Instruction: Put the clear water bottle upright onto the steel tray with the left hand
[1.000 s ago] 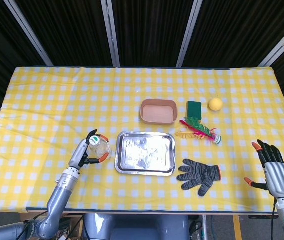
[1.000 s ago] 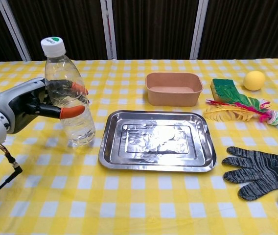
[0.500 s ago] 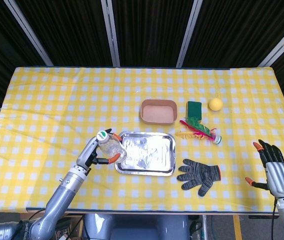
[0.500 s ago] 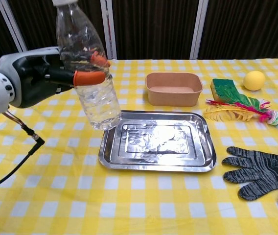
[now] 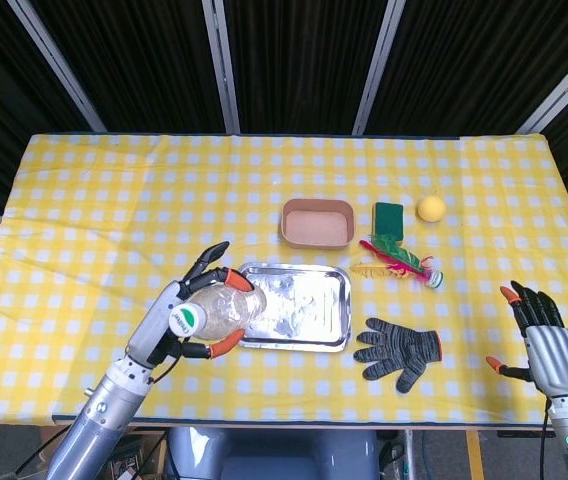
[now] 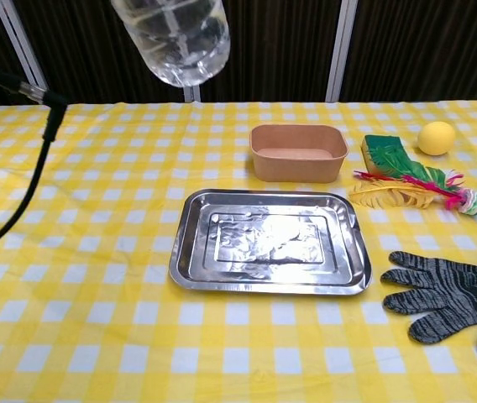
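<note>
My left hand (image 5: 186, 313) grips the clear water bottle (image 5: 216, 312) and holds it high above the table, over the left end of the steel tray (image 5: 309, 308). In the head view the bottle's white and green cap (image 5: 184, 321) faces the camera. The chest view shows only the bottle's lower part (image 6: 175, 38) at the top edge, well above the steel tray (image 6: 268, 242); the left hand is out of that frame. My right hand (image 5: 544, 340) hovers open at the table's near right corner, holding nothing.
A brown paper bowl (image 5: 317, 222) stands just behind the tray. A green sponge (image 5: 389, 217), a yellow ball (image 5: 431, 208) and a feathered shuttlecock (image 5: 400, 261) lie to the back right. A grey knit glove (image 5: 402, 349) lies right of the tray. A black cable (image 6: 20, 176) hangs at left.
My left hand has raised the bottle much higher and moved it right, from beside the tray to above its left end. The right hand has barely shifted.
</note>
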{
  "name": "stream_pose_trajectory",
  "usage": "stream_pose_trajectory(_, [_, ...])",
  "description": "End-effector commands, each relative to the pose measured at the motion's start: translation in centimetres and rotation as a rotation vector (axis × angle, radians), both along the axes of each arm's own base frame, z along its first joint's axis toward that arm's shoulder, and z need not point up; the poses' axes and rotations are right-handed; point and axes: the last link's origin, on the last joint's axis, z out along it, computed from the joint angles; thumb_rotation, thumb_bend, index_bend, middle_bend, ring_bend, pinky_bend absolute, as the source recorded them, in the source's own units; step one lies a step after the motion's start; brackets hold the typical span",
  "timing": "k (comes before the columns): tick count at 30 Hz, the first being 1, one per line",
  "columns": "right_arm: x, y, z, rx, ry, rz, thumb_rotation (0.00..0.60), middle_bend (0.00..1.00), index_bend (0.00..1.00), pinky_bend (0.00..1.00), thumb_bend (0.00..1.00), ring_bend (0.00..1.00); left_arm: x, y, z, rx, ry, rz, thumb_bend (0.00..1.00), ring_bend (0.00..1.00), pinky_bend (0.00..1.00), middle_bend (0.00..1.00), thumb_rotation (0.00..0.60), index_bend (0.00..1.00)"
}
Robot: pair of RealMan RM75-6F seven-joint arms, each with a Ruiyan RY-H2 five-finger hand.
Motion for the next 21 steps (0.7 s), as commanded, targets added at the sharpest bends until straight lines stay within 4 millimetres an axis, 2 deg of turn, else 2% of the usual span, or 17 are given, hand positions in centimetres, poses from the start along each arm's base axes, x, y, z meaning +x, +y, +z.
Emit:
stream_pose_trajectory(1, [0.0, 0.0, 0.0, 0.002, 0.002, 0.000, 0.600, 0.00, 0.05, 0.00, 0.05, 0.00, -3.1, -1.1, 0.0, -0.027, 0.061, 0.067, 0.38, 0.00, 0.00, 0.42, 0.600, 0.45])
stream_pose_trajectory(3, [0.1, 0.0, -0.1, 0.003, 0.000, 0.002, 0.600, 0.00, 0.05, 0.00, 0.05, 0.00, -4.6, -1.1, -0.8, -0.057, 0.116, 0.135, 0.38, 0.00, 0.00, 0.42, 0.600, 0.45])
stream_pose_trajectory(10, [-0.1, -0.1, 0.1, -0.007, 0.000, -0.011, 0.600, 0.00, 0.05, 0.00, 0.05, 0.00, -11.3, 0.8, -6.1, -0.208, 0.176, 0.307, 0.38, 0.00, 0.00, 0.42, 0.600, 0.46])
stream_pose_trajectory(14, [-0.1, -0.1, 0.1, -0.003, 0.002, -0.011, 0.600, 0.00, 0.05, 0.00, 0.05, 0.00, -13.9, 1.6, -7.6, -0.225, 0.182, 0.359, 0.38, 0.00, 0.00, 0.42, 0.600, 0.46])
stream_pose_trajectory(18, [0.0, -0.2, -0.1, 0.002, 0.006, -0.009, 0.600, 0.00, 0.05, 0.00, 0.05, 0.00, -15.1, 2.3, -8.3, -0.225, 0.163, 0.382, 0.38, 0.00, 0.00, 0.42, 0.600, 0.46])
stream_pose_trajectory(21, [0.0, -0.2, -0.2, 0.005, 0.008, -0.008, 0.600, 0.00, 0.05, 0.00, 0.05, 0.00, -14.7, 2.8, -8.1, -0.222, 0.128, 0.373, 0.39, 0.00, 0.00, 0.43, 0.600, 0.47])
